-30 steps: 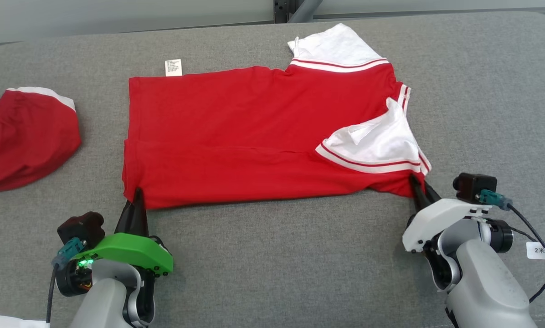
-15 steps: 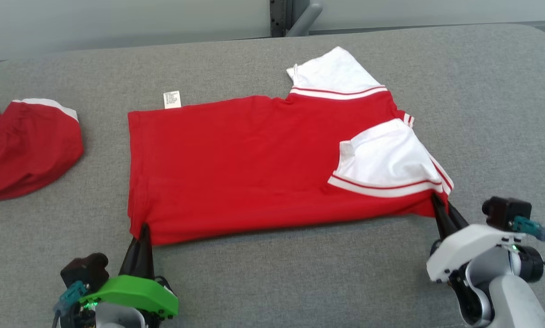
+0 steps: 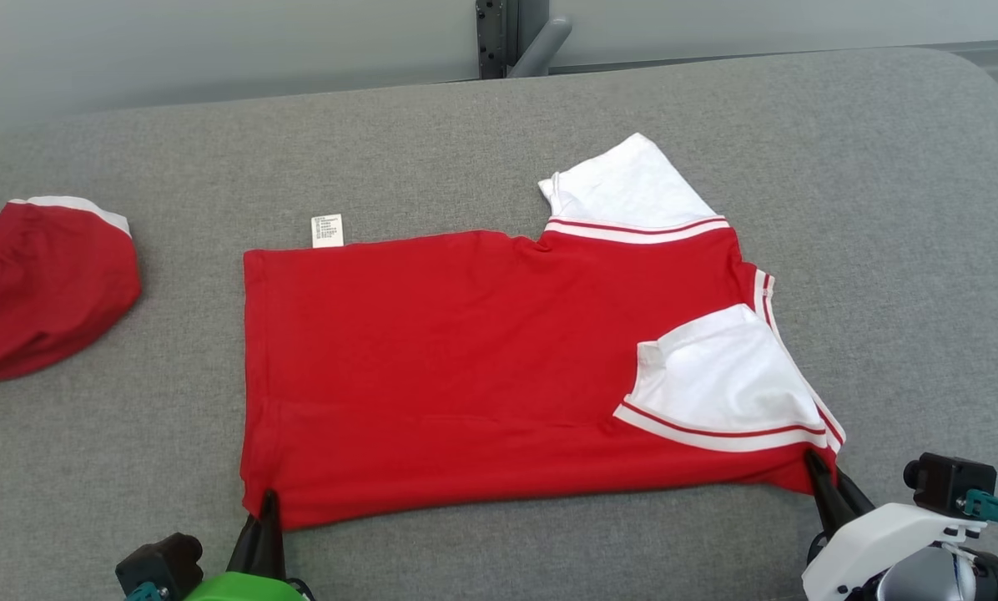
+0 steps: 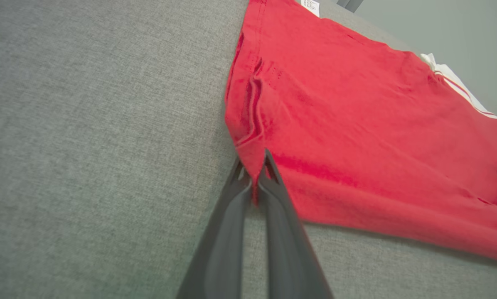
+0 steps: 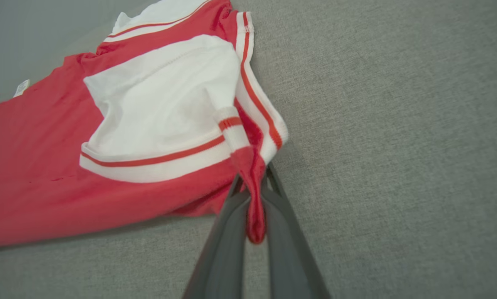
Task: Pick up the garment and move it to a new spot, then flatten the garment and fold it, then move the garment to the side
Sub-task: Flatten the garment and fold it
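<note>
Lying flat, garment (image 3: 466, 376) long axis left-right, sleeves (image 3: 720, 384) rightward; left gripper (image 3: 269, 499), right gripper (image 3: 820, 467) pinching near corners.

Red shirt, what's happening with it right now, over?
Left claw shut on red shirt, hem corner. Right claw shut on its sleeve-end corner. Shirt lies spread on grey surface. Other red garment far left, clear.
</note>
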### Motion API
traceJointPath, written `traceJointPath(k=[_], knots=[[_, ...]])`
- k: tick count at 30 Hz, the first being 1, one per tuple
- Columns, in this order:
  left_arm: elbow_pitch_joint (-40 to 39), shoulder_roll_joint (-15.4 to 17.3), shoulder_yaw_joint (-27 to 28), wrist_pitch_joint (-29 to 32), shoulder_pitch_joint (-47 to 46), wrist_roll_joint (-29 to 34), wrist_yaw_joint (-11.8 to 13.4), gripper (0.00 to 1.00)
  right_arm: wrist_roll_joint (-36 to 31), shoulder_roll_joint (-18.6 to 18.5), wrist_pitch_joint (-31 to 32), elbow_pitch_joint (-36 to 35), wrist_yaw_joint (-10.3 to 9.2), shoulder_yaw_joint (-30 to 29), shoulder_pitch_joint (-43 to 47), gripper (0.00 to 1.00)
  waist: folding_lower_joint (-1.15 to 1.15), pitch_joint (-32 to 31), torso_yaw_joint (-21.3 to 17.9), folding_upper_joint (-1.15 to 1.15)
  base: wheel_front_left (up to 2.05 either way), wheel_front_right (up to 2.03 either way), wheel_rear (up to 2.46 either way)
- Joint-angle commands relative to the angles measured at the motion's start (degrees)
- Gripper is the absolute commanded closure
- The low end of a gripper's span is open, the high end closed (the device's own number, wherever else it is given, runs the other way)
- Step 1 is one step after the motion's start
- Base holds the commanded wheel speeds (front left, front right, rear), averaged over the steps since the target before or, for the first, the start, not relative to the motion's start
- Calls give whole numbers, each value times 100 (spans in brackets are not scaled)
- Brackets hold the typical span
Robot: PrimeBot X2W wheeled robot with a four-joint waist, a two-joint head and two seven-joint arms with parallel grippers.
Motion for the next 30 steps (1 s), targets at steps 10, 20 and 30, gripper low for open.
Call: traceJointPath(k=[10,20,30], knots=[[-167,197,47,196,200,-19,147,0,-157,-25,-31,-144,-11,-276,230,0,0,7,-17,14,0,0,0],[-645,753,-59,588,-693,439,167,0,-698,-20,57,-1036,-8,-469,-186,0,0,209,-123,14,0,0,0],[405,1349,-275,1653,-2962,729,-257,0,-969,-418,384,-1336,-8,428,-1414,0,0,1035,-371,14,0,0,0]])
